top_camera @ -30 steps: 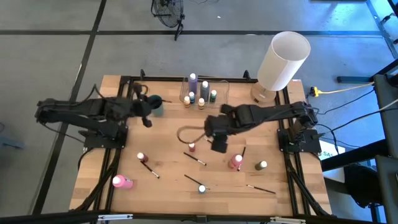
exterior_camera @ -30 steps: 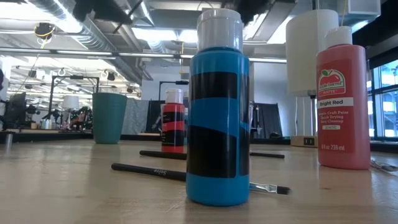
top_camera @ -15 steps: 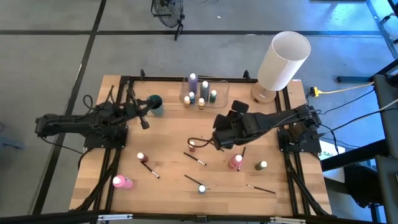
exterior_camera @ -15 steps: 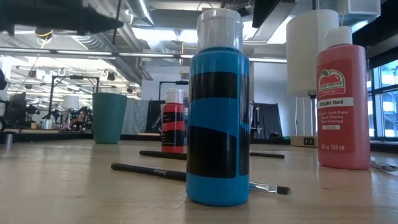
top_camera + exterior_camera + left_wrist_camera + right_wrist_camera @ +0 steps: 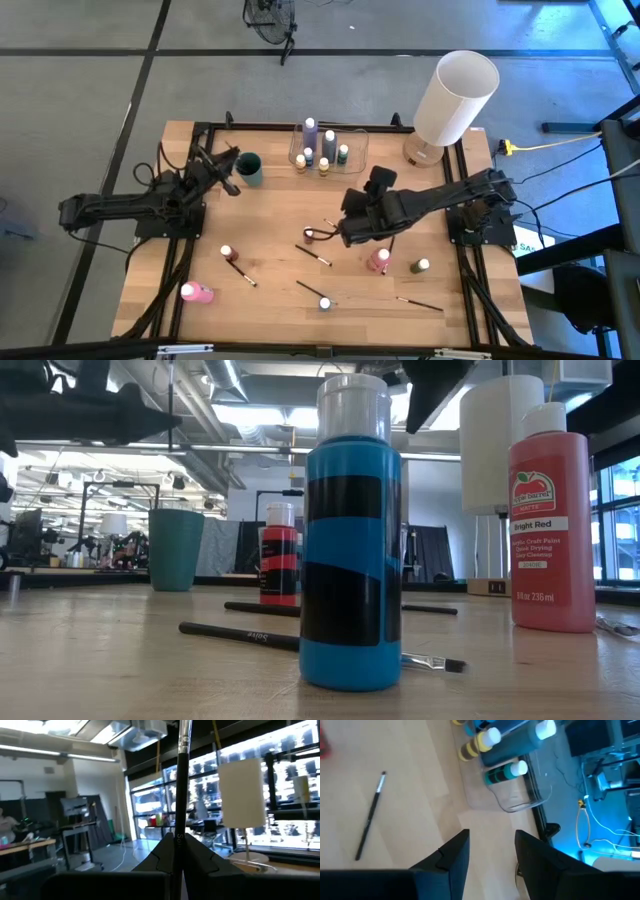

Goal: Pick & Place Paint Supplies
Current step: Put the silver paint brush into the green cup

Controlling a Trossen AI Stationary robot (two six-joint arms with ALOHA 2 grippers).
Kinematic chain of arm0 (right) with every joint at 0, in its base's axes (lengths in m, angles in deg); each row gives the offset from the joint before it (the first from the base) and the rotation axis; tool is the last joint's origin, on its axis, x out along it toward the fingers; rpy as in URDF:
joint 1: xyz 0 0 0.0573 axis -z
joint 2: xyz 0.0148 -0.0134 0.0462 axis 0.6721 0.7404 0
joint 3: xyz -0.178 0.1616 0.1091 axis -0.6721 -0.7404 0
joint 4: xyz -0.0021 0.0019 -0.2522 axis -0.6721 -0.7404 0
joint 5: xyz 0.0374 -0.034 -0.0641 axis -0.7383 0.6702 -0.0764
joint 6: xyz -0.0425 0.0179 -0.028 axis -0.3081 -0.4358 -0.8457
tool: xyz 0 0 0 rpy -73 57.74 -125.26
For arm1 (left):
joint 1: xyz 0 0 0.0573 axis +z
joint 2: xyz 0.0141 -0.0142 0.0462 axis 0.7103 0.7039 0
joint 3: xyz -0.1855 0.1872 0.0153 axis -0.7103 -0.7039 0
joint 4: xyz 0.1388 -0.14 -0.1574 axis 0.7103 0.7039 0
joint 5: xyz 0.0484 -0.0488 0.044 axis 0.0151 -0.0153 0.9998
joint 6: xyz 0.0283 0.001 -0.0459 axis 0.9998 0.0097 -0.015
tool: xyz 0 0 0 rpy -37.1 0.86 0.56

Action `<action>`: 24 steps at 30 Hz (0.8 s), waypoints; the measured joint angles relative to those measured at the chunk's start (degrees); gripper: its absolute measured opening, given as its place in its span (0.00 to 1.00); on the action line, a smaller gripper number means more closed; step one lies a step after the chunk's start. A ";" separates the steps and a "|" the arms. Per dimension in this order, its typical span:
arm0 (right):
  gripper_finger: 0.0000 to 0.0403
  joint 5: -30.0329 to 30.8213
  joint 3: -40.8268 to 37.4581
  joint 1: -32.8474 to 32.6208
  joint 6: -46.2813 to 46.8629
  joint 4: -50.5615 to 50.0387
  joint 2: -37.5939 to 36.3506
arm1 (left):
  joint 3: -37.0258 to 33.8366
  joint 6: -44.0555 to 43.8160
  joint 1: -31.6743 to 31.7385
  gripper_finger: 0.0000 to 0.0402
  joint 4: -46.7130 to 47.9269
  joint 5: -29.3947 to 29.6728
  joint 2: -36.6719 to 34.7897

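Observation:
My left gripper (image 5: 218,166) hovers left of the teal cup (image 5: 249,168), shut on a dark paintbrush (image 5: 181,795). My right gripper (image 5: 376,184) hangs open above the table's middle, near the clear container (image 5: 328,150) that holds several bottles; nothing lies between its fingers (image 5: 452,852). Loose bottles stand or lie on the near half of the table: blue (image 5: 350,550), big red (image 5: 550,520), small red (image 5: 310,235), pink (image 5: 196,292), green (image 5: 420,266). Brushes (image 5: 313,255) lie flat among them. My left gripper pinches the brush's dark handle (image 5: 178,840) between its two fingers. The fingers point about level toward the table's right side and lie across the brush. The brush sticks out past the fingers, its metal ferrule (image 5: 185,735) farthest out, lifted clear of the table.
A large white cylinder (image 5: 455,95) stands at the far right corner. More brushes lie near the front edge (image 5: 418,303) and at the left (image 5: 243,272). A black frame (image 5: 190,128) runs along the table's sides.
My left gripper, still shut on the brush, has sunk and drawn back from the teal cup toward the table's left edge, rolling as it went. My right gripper has turned over the table's middle and come down a little, staying open.

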 joint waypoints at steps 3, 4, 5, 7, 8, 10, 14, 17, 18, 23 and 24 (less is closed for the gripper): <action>0.40 0.69 -1.01 -0.07 -0.04 0.76 0.00 | 0.00 -3.41 -0.02 0.03 0.03 1.93 0.00; 0.40 0.70 -1.39 -0.07 -0.29 1.24 0.00 | 0.00 -5.81 -0.03 0.03 0.21 3.14 0.00; 0.40 0.77 -1.67 -0.04 -0.53 1.64 0.02 | 0.00 -8.60 -0.04 0.03 0.86 4.93 0.00; 0.40 1.82 -1.88 -0.02 -0.70 1.86 0.02 | 0.00 -12.78 -0.02 0.03 3.34 7.90 0.09; 0.40 2.40 -1.99 -0.02 -0.81 2.12 0.02 | 0.00 -13.68 -0.02 0.03 4.39 8.10 0.11; 0.40 3.68 -2.29 0.00 -0.87 2.56 0.03 | 0.00 -15.58 -0.03 0.03 5.88 7.85 0.26; 0.40 5.85 -3.31 -0.02 -1.55 3.76 0.02 | 0.00 -17.44 -0.04 0.03 6.01 7.77 1.45; 0.40 6.63 -4.43 0.08 -2.47 5.07 0.02 | 0.00 -17.92 -0.04 0.03 5.99 7.63 2.88; 0.40 6.66 -4.77 0.12 -2.87 5.48 0.02 | 0.00 -17.84 -0.04 0.03 5.89 7.18 3.38; 0.40 6.64 -5.48 0.26 -3.04 6.39 0.02 | 0.00 -14.41 -0.04 0.03 1.88 1.01 5.21; 0.40 6.67 -5.48 0.26 -3.04 6.75 0.03 | 0.00 -13.58 -0.04 0.03 -0.02 -0.72 5.42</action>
